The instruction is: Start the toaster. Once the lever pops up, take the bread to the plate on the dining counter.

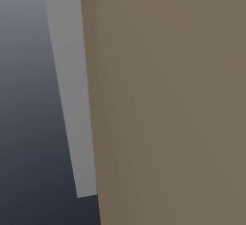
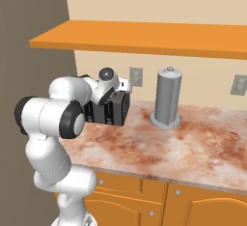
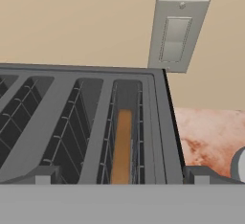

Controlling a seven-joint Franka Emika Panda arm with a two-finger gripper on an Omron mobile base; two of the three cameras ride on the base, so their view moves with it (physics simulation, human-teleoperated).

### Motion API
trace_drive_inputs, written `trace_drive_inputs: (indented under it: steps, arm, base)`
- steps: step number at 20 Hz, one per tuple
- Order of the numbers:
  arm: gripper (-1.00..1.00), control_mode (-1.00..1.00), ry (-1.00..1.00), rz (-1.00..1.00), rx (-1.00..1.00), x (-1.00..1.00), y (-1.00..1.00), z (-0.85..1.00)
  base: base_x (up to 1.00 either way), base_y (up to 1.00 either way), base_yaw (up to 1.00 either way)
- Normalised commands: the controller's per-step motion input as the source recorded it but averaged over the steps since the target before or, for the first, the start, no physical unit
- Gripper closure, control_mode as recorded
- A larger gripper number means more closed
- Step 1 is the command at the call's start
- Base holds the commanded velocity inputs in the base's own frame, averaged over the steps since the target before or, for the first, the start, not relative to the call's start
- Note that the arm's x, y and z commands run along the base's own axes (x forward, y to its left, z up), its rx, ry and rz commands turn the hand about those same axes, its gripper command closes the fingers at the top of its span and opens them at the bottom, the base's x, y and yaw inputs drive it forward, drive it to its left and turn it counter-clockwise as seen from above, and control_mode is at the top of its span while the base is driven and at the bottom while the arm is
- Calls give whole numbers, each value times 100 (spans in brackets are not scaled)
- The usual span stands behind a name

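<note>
My gripper (image 3: 122, 182) sits at the bottom of the hand view, its two grey fingertips (image 3: 42, 176) spread wide apart with nothing between them, right at the near edge of the toaster (image 3: 86, 122). So: open, holding nothing.

The bread (image 3: 122, 146) is an orange-tan slice standing on edge in the rightmost slot, sunk low, top edge well under the slot rim. It lies straight ahead of my gripper, just right of frame centre. Its long axis runs away from me up the frame, along the slot, thin edge facing up.

Lever not visible to me in these frames, so I can't tell whether it's up or down. I judge toasting is not yet started or is pending; the lever must be located before any grasp.

In the right base view the black toaster (image 2: 113, 109) sits at the left end of the marbled worktop (image 2: 193, 148), my arm bent over it. A grey paper-towel holder (image 2: 167, 99) stands to its right, well apart. A wall switch plate (image 3: 178, 34) is at upper right of the hand view.
</note>
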Motion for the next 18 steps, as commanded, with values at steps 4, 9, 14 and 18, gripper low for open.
trace_drive_inputs:
  steps: [4,9,14,18]
  arm:
    - [-100,-100,0,0,0,0,0,0]
    - [-100,-100,0,0,0,0,0,0]
    - [-100,-100,0,0,0,0,0,0]
    - [-100,-100,0,0,0,0,0,0]
  base:
    - [0,0,0]
    - [0,0,0]
    - [0,0,0]
    - [0,0,0]
